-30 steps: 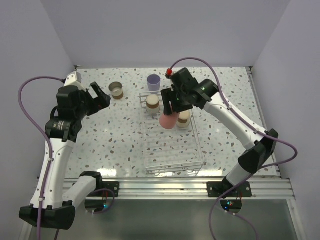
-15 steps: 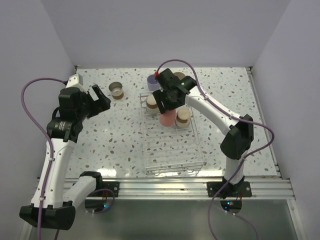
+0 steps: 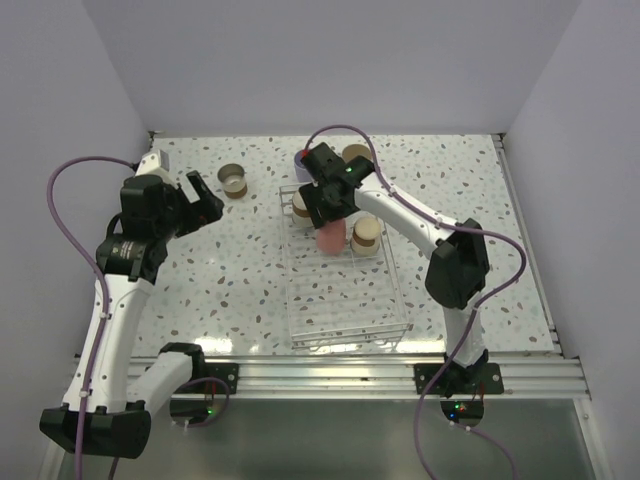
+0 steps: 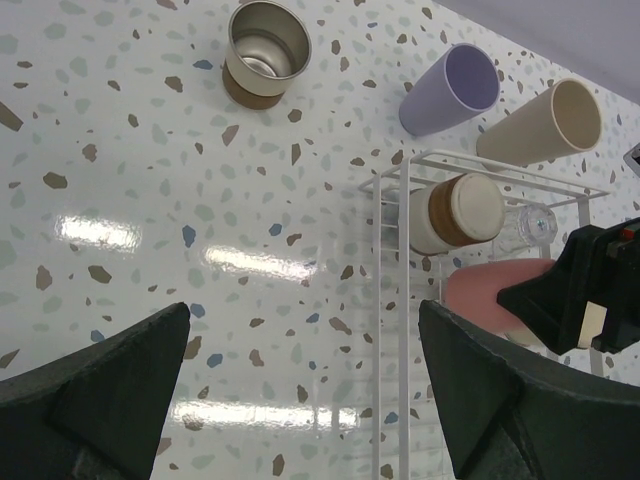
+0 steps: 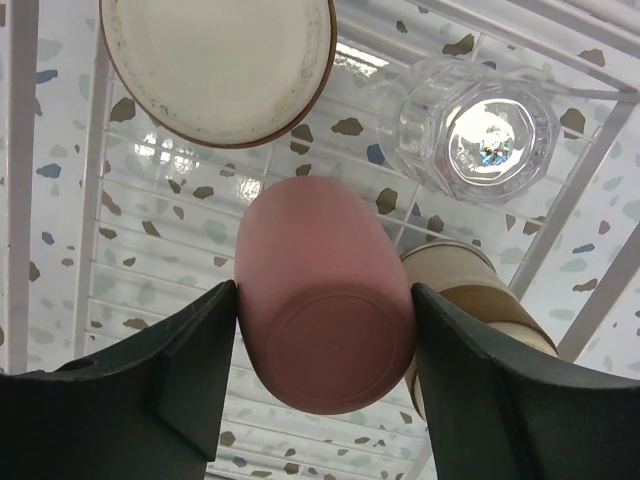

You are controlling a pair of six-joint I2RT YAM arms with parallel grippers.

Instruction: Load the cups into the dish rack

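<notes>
My right gripper [image 3: 326,208] is shut on the coral-red cup [image 3: 331,237], held base-up over the far end of the dish rack [image 3: 347,318]. In the right wrist view the cup [image 5: 325,320] sits between both fingers of the gripper [image 5: 322,300], above the rack's wires. In the rack are two brown-grey cups [image 5: 218,60] [image 5: 470,290] and the tiny clear one [image 5: 485,130]. The lavender cup [image 4: 452,88] and beige cup [image 4: 545,122] stand behind the rack. A third brown-grey cup [image 3: 233,180] stands on the table at far left. My left gripper [image 3: 200,205] is open and empty, left of the rack.
The rack's near half [image 3: 345,300] holds nothing. White walls close in the table on three sides. A metal rail [image 3: 380,375] runs along the near edge. The right arm's purple cable [image 3: 350,130] loops above the rack's far end.
My right gripper has moved left and toward the far end of the rack with the coral-red cup still in it. The left arm has barely moved.
</notes>
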